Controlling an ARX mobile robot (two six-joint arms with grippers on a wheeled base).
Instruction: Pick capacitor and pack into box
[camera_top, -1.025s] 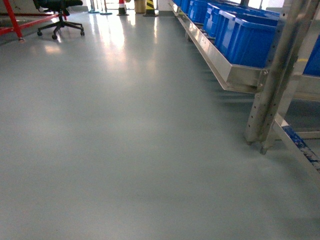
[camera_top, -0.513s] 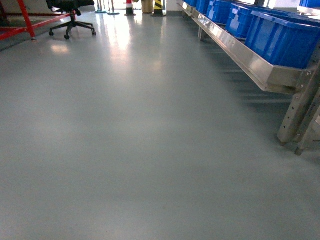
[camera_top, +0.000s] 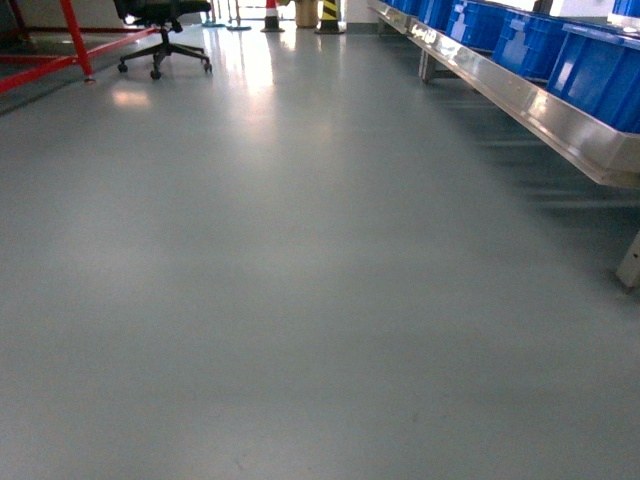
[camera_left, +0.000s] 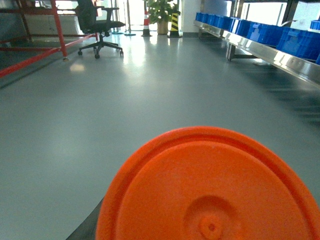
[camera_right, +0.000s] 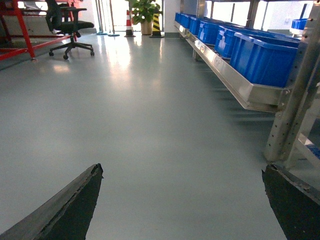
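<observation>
- The smooth grey-green glossy floor (camera_top: 300, 300) fills almost all of the head view, with bright reflections of light at its far end.
- A long shelf rack of shiny metal (camera_top: 540, 100) runs along the right side of the head view, and a row of blue plastic bins (camera_top: 600, 70) stands on it; the same rack (camera_right: 240, 85) and bins (camera_right: 260, 60) show in the right wrist view, with a perforated metal upright (camera_right: 292, 95) close to the camera.
- A red metal frame (camera_top: 70, 45) stands at the far left.
- A black office chair on castors (camera_top: 165, 30) is just beside the red frame.
- A green potted plant (camera_right: 145, 12) and a yellow-and-black striped post (camera_right: 156, 22) stand at the far end of the hall, near a red-and-white traffic cone (camera_top: 271, 15).
- In the left wrist view a round orange plastic disc (camera_left: 210, 190) with a raised rim covers the lower part of the picture; the left gripper is holding it.
- The right gripper (camera_right: 182, 205) has its two dark fingers (camera_right: 65, 207) spread wide apart over bare floor, holding nothing.
- Neither the capacitor nor the pale pink box is in any view.
</observation>
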